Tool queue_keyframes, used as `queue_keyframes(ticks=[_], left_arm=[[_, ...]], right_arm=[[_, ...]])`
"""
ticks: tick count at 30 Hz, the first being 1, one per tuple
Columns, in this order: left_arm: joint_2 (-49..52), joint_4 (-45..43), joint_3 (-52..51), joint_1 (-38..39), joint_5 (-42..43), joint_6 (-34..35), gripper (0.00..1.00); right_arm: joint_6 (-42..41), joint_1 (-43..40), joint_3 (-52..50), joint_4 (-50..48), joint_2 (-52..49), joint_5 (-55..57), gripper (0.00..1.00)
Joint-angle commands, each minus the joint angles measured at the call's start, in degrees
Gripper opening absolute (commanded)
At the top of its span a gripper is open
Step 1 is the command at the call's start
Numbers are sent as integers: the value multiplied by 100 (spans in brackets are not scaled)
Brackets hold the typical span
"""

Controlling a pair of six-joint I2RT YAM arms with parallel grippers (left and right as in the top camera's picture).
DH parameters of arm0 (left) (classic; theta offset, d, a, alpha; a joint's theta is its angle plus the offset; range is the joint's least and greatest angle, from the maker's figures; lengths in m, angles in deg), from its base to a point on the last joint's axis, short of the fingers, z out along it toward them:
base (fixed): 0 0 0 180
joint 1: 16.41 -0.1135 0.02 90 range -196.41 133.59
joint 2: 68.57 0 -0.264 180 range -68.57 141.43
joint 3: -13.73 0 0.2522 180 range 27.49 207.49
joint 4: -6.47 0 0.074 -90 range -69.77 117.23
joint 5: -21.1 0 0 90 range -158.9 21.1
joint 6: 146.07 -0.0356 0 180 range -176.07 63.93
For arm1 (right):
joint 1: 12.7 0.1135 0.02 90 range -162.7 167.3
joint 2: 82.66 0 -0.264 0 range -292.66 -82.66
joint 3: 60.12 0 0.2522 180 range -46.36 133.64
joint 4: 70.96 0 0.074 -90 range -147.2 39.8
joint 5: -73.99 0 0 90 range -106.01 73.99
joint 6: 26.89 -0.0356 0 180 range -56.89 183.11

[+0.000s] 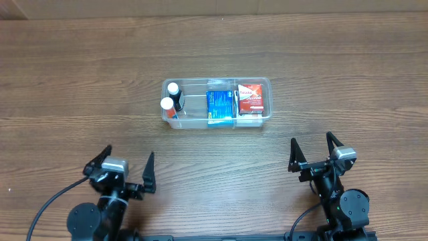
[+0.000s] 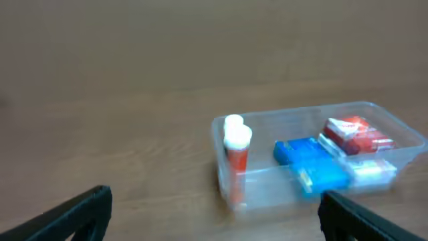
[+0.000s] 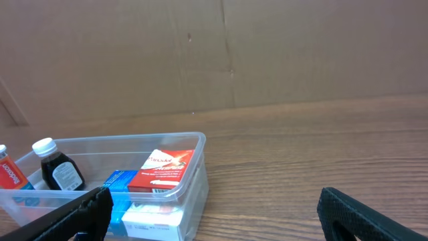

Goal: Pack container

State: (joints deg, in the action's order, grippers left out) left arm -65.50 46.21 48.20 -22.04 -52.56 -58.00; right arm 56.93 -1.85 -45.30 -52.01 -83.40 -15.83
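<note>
One container (image 1: 195,111), two bottles (image 1: 173,88), one blue box (image 1: 219,106), one red box (image 1: 251,98), left tool (image 1: 130,153) and right tool (image 1: 311,138) released

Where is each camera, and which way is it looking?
Overhead: above the table, looking straight down at the container; left gripper and right gripper, both open, show at the bottom.
Left wrist: on the left arm, facing forward, container to the right; its black fingers show in the bottom corners.
Right wrist: on the right arm, facing forward, container at lower left; its fingers show too.
Shared: both wrist views show the red box in the container.
</note>
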Motion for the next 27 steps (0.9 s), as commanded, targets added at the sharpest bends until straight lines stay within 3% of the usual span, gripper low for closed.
queue_keyframes(ticks=[1,3,6,9,27], left_arm=[[-286,-1473,-951,50,446,-55,100],[-286,-2258,-1320,59,293,-39,100],[-286,-2669,-1672,116,-201,201,100],[-286,-2452,-2048,343,-807,946,100],[-286,-2232,-2044,522,-887,944,100]], right_arm=[[22,-44,-59,-39,57,-31,100],[22,-44,-59,-39,57,-31,100],[22,-44,-59,-37,57,-28,100],[22,-44,-59,-39,57,-31,100],[22,-44,-59,-39,57,-31,100]])
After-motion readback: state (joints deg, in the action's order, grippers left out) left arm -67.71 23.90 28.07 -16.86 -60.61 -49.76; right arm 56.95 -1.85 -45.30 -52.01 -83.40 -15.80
